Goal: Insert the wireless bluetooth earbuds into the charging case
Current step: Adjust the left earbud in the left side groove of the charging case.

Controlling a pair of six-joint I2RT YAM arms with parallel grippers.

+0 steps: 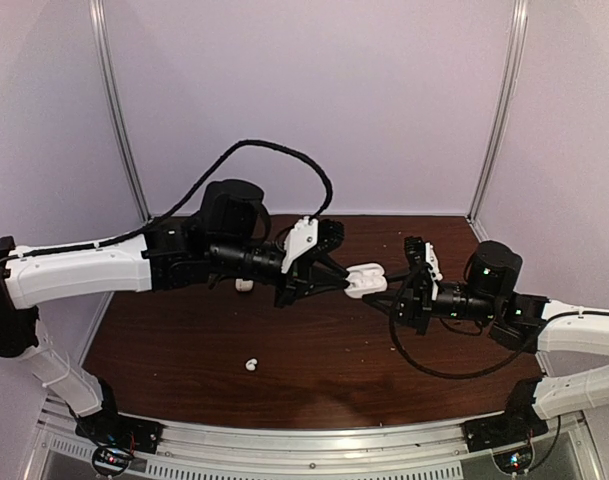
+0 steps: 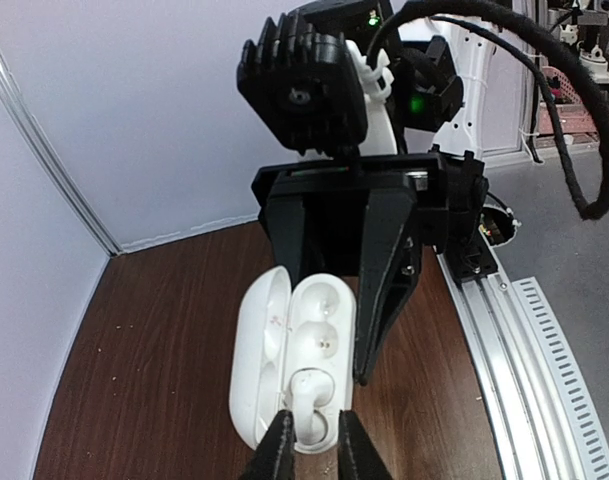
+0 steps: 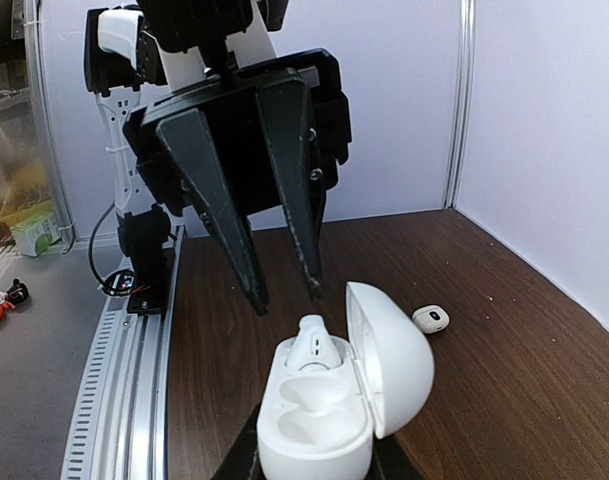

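Pale lilac walls [image 1: 304,100] enclose a dark brown wooden worktop [image 1: 314,370], where 2 robot arms meet in the air above the middle of the surface. Reaching in from the right side, the right end effector [image 1: 386,286] is closed firmly on a white charging case [image 3: 324,420], holding it off the worktop with its lid [image 3: 389,360] swung open. From the opposite side, the left end effector [image 2: 312,450] points its black fingers at the case mouth. 1 white earbud [image 3: 312,345] stands in the socket farther from the right wrist camera, with its rounded top poking up. The left fingers stand a little apart with their tips right at that earbud. I cannot tell from these views whether they are pinching it or merely flanking it. The other socket [image 3: 309,400] is empty. A small white boxy object lies on the worktop beyond the case, under the left arm. A loose earbud [image 1: 251,364] lies nearer the front edge, well apart from both arms. The step in hand looks like seating the 1st earbud, so the task is partly done. The next move likely calls for letting go cleanly and backing straight out so the earbud stays seated. After that, the loose earbud must be fetched for the empty socket while the right arm keeps the case steady.
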